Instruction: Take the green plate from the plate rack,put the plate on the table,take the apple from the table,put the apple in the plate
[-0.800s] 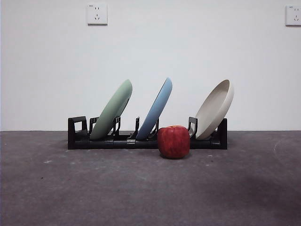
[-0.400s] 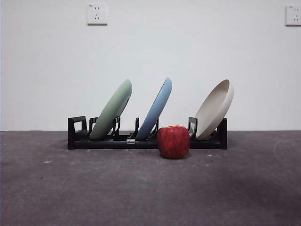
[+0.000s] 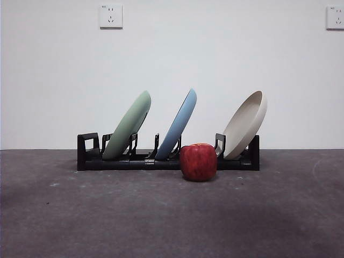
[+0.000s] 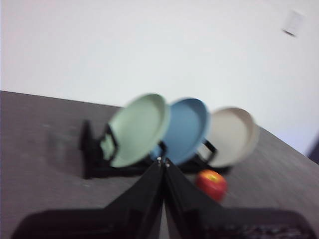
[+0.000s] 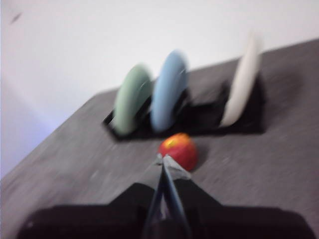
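The green plate (image 3: 129, 124) leans in the leftmost slot of the black plate rack (image 3: 94, 156), upright and tilted to the right. The red apple (image 3: 198, 161) sits on the table (image 3: 161, 215) just in front of the rack's middle. Neither gripper shows in the front view. In the left wrist view my left gripper (image 4: 162, 162) is shut and empty, hanging well short of the green plate (image 4: 139, 128). My right gripper (image 5: 163, 158) is shut too, holding nothing, well short of the apple (image 5: 178, 150). Both wrist views are blurred.
A light blue plate (image 3: 179, 121) stands in the rack's middle slot and a cream-white plate (image 3: 246, 124) at its right end. A white wall with two sockets rises behind the rack.
In the front view the rack, plates and apple have not moved.
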`<move>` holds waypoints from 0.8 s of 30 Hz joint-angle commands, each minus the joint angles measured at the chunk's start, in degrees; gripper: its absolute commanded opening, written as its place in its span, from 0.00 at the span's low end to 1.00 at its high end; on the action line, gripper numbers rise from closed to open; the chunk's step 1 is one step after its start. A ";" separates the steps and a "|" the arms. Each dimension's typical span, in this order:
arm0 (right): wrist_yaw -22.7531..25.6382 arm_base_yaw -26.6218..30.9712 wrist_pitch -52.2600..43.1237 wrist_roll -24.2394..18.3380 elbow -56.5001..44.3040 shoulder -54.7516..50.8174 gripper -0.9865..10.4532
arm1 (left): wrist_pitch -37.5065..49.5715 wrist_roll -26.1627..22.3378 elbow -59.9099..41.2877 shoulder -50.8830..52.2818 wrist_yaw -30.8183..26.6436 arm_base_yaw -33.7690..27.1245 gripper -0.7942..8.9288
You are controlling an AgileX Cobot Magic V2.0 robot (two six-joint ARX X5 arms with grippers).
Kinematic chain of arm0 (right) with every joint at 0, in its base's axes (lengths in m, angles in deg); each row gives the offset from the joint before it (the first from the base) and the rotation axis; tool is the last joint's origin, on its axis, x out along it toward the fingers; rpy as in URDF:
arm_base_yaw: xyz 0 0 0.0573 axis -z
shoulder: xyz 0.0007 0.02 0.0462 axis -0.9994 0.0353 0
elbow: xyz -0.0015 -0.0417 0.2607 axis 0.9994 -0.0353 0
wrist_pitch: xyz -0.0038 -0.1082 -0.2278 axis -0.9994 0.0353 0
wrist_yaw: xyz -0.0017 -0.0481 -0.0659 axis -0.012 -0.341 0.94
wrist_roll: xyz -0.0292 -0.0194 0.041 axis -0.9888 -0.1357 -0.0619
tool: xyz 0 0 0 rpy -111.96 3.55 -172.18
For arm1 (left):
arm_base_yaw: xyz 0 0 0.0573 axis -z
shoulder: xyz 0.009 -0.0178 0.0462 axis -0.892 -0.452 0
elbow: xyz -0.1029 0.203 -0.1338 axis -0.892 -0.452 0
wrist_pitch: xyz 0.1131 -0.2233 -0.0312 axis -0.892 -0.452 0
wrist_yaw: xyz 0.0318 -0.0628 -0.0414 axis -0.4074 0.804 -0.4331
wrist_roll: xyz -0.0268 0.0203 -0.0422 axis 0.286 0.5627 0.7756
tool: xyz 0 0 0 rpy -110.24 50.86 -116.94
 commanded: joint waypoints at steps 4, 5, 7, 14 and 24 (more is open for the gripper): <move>-7.80 -0.15 11.82 -10.84 11.76 9.49 0.08 | -10.47 -9.01 7.26 -5.31 9.20 -0.11 0.07; -8.81 -0.15 14.12 -12.57 13.68 10.93 0.08 | -11.85 -10.03 8.15 -6.05 10.25 -0.11 0.07; -10.49 -0.22 19.82 -16.66 18.05 14.19 0.08 | -14.78 -12.31 10.19 -7.65 12.11 -0.11 0.07; -11.56 -2.29 35.06 -27.15 27.76 21.38 0.08 | -22.08 -18.93 16.15 -12.02 16.55 -0.11 0.07; -11.52 -4.72 37.51 -28.13 28.55 21.97 0.14 | -25.88 -21.66 20.33 -15.04 17.27 -0.07 0.09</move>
